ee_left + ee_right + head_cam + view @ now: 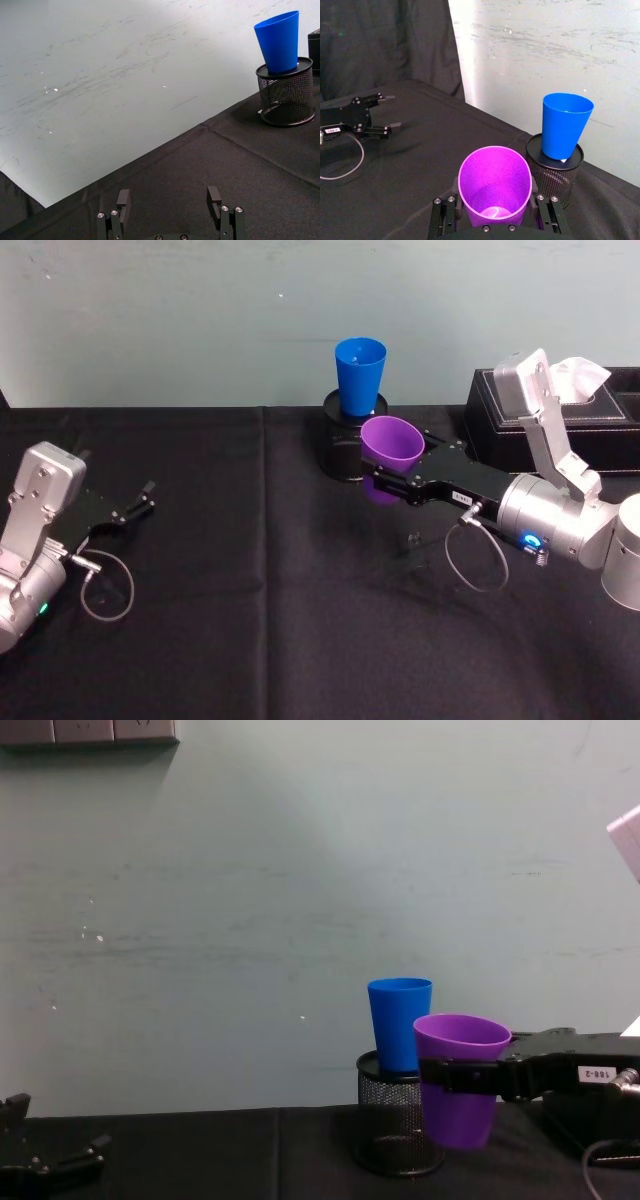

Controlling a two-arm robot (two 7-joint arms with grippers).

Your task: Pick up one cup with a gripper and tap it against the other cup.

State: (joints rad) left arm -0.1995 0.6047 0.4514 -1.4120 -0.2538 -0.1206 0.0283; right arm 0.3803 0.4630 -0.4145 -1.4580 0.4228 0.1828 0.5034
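My right gripper is shut on the purple cup, holding it upright above the table; the same gripper clamps the purple cup around its body in the right wrist view. The blue cup stands on top of a black mesh pen holder just behind the purple one. In the chest view the purple cup hangs a little right of and lower than the blue cup, close to it; contact cannot be told. My left gripper rests open at the table's left, far from both cups.
A black tissue box sits at the back right, behind my right arm. The black tablecloth covers the table, with a pale wall close behind the pen holder. My left gripper hovers over bare cloth.
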